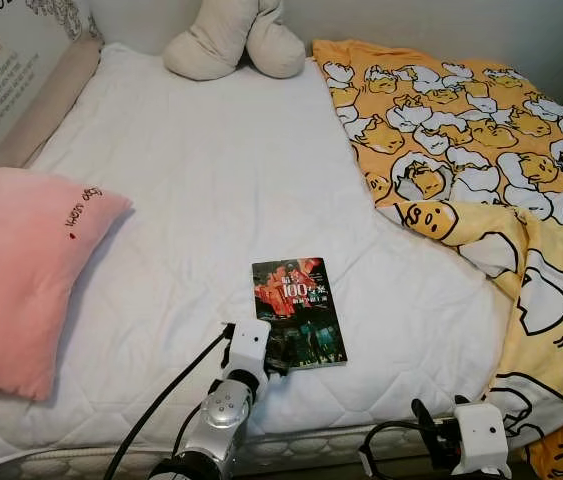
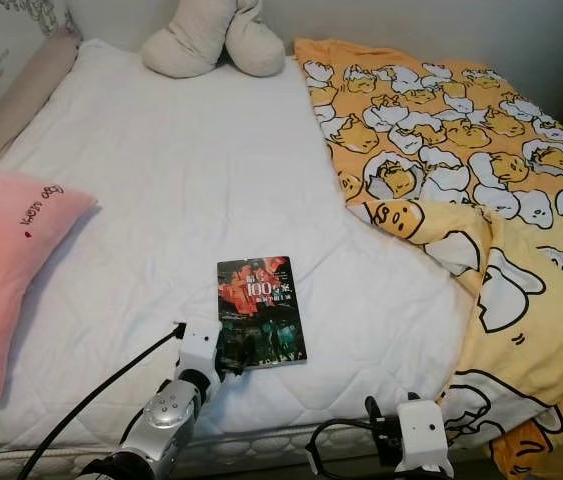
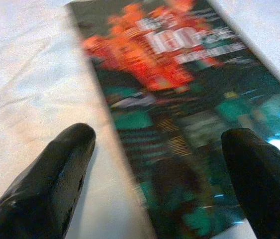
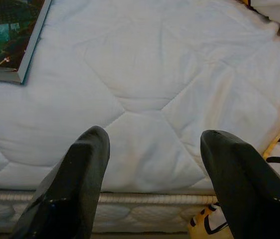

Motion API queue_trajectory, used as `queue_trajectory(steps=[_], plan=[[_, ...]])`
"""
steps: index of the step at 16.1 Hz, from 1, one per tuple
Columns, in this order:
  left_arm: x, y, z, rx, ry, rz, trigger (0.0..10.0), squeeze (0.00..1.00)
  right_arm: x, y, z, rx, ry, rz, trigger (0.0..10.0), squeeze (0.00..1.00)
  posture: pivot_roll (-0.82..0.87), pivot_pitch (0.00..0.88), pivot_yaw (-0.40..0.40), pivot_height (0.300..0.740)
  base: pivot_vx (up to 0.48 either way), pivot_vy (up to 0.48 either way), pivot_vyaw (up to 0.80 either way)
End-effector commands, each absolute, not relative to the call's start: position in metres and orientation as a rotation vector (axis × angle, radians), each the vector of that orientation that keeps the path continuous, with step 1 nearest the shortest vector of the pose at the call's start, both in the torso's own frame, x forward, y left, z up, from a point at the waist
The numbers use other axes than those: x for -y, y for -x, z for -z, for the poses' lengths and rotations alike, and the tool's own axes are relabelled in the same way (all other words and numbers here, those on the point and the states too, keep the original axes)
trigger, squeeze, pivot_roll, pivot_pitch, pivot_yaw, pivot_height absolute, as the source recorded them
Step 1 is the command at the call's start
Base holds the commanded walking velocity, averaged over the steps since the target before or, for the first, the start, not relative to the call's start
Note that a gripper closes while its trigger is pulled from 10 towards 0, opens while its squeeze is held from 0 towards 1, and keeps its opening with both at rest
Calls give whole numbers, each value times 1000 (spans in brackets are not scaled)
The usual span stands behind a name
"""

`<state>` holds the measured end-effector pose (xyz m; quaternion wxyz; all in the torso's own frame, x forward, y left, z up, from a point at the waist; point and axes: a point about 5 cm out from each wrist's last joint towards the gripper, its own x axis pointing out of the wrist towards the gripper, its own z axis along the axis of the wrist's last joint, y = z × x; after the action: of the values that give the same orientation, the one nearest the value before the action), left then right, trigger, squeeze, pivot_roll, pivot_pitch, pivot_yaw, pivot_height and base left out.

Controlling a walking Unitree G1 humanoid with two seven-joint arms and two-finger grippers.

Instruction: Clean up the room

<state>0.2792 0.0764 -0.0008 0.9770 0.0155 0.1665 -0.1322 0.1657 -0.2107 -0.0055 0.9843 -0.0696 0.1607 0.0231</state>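
The book (image 1: 298,311) on the bed (image 1: 211,190) is straddled by the spread left gripper (image 3: 157,142); the right gripper (image 4: 154,144) is held open.

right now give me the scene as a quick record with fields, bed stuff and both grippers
surface: white quilted mattress
book: dark cover with red and white print, lying flat near the mattress's front edge
pink pillow: on the robot's left side of the bed
plush toy: beige, at the head of the bed
blanket: yellow cartoon print, bunched over the right side
left gripper: open, fingers straddling the book's near left edge
right gripper: open, low at the mattress's front edge, right of the book, holding nothing
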Motion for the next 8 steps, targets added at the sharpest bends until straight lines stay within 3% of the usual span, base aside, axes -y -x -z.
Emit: queue_trajectory(steps=[1, 4, 8], plan=[[-73, -282, -1, -342, -38, 258, 10000, 0, 217, -165, 4, -321, 149, -41, 10000, 0, -53, 93, -59, 715, 0, 0, 0], [-61, -283, -4, -345, -11, 287, 10000, 0, 220, -164, 2, -318, 161, -48, 10000, 0, -62, 88, -75, 715, 0, 0, 0], [-50, -279, 5, -494, 92, 343, 10000, 0, 220, -166, 1, -316, 164, -57, 10000, 0, -63, 95, -83, 715, 0, 0, 0]])
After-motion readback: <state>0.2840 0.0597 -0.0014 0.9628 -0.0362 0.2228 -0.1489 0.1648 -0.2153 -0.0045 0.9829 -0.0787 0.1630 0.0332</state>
